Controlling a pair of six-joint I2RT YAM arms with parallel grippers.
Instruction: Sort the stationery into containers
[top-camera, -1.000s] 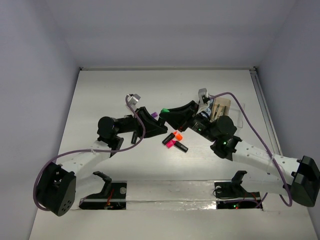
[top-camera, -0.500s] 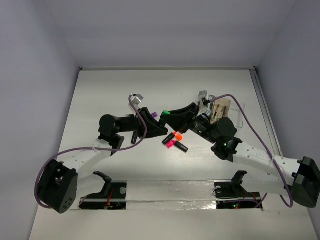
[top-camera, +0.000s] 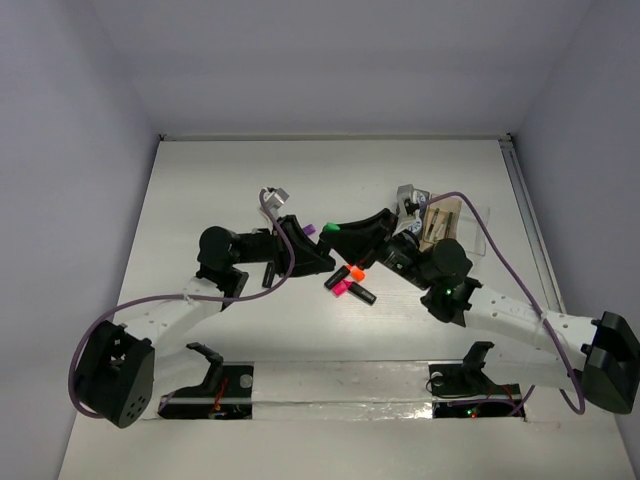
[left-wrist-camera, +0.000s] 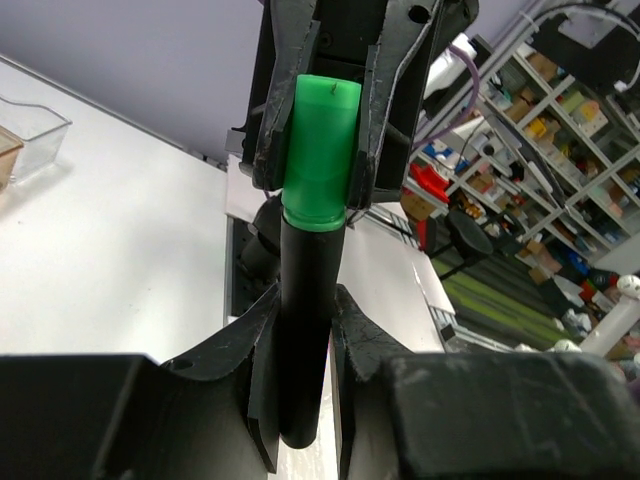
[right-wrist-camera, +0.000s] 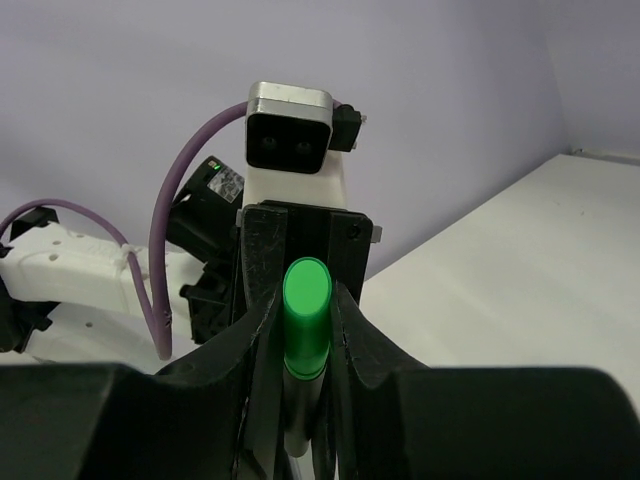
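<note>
Green-capped black highlighter marker (top-camera: 328, 227) hangs mid-frame above the white table (top-camera: 230, 180), where both arms reach inward and meet: left gripper (left-wrist-camera: 305, 320) clamps its barrel, right gripper (right-wrist-camera: 306, 300) pinches the green cap (left-wrist-camera: 320, 140).

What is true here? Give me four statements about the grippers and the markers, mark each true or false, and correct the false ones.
1. The right gripper is clamped on the green cap. True.
2. The green-capped marker lies loose on the table. False: it is held between both grippers.
3. The left gripper grips that marker's black body. True.
4. The orange marker and the pink marker sit inside the clear box. False: they lie on the table, outside it.
</note>
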